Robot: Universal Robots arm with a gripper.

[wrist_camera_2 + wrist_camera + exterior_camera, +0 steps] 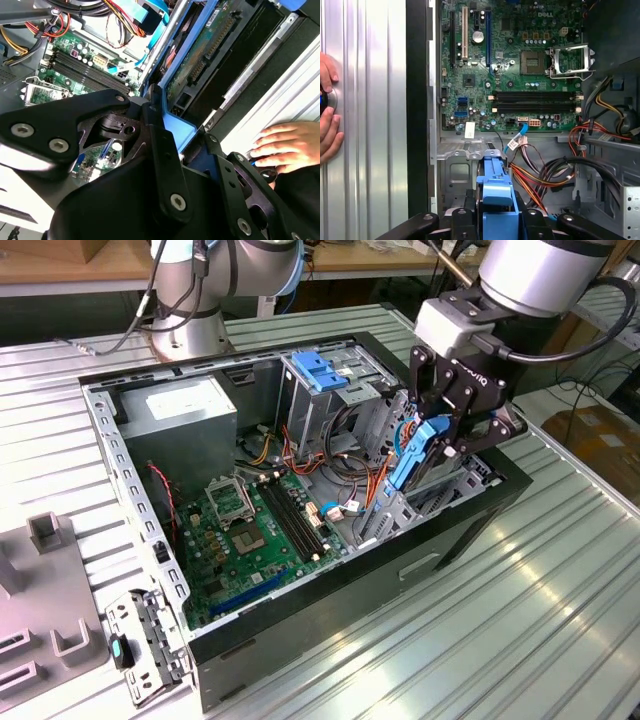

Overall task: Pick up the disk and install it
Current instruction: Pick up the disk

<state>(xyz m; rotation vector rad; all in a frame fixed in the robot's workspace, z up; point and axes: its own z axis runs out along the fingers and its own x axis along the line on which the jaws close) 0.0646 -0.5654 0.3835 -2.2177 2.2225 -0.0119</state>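
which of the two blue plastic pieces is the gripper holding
The disk's blue carrier frame, standing on edge in the gripper at the exterior view's right. The other blue piece caps the tall metal cage, untouched.

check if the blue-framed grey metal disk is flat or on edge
On edge: the black gripper holds the disk upright over the open black case.

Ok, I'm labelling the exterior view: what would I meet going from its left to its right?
Grey fixture → loose metal bracket → motherboard → disk in the gripper → cardboard box.
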